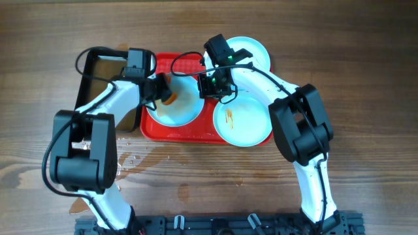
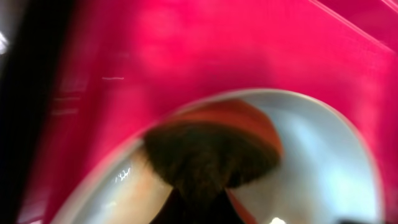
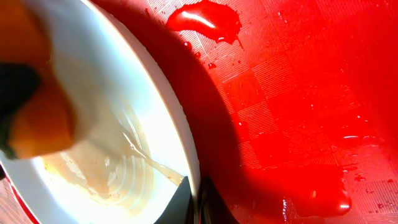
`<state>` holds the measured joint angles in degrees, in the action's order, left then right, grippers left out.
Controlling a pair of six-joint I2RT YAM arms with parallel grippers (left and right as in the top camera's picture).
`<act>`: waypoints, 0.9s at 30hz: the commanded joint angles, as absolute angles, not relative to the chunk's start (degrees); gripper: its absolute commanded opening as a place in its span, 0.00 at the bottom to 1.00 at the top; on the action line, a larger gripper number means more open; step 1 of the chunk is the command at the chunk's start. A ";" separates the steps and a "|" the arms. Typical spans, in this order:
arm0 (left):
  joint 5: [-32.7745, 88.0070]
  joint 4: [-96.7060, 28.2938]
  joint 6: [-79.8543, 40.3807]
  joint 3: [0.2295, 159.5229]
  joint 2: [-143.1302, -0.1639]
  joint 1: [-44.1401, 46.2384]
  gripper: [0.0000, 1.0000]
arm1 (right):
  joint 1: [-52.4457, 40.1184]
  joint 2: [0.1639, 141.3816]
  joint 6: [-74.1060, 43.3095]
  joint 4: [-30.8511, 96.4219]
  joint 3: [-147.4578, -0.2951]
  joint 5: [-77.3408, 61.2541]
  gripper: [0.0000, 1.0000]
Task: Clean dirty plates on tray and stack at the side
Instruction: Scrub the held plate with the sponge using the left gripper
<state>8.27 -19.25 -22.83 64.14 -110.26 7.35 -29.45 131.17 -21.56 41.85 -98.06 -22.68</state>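
Observation:
The red tray (image 1: 196, 134) holds the plates. The left plate (image 1: 186, 111) is wet with brownish water. My left gripper (image 1: 161, 90) is shut on an orange-brown sponge (image 1: 168, 98) and presses it on this plate. In the left wrist view the sponge (image 2: 211, 155) covers part of the plate (image 2: 323, 168) on the tray (image 2: 186, 50). My right gripper (image 1: 206, 88) is shut on this plate's right rim. In the right wrist view the jaws (image 3: 194, 205) pinch the rim of the plate (image 3: 124, 93), with the sponge (image 3: 37, 118) at the left. A second plate (image 1: 243, 124) bears an orange smear. The third plate (image 1: 256, 51) sits at the back right.
A black tray (image 1: 98, 72) of brownish water stands left of the red tray. Water spots lie on the wooden table (image 1: 147, 156) in front. Puddles sit on the red tray floor (image 3: 205, 15).

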 commanded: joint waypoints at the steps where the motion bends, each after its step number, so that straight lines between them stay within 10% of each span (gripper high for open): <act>1: -4.82 -26.33 -27.00 63.70 -112.05 6.63 0.04 | -29.71 132.66 -21.10 41.93 -97.80 -23.22 0.05; 14: 27.03 -43.00 -16.75 66.48 -111.42 9.04 0.04 | -29.71 132.66 -21.12 41.85 -97.80 -23.22 0.05; 27: 5.91 -24.71 -21.89 66.43 -112.97 9.06 0.04 | -29.71 132.66 -21.15 41.89 -97.80 -23.22 0.06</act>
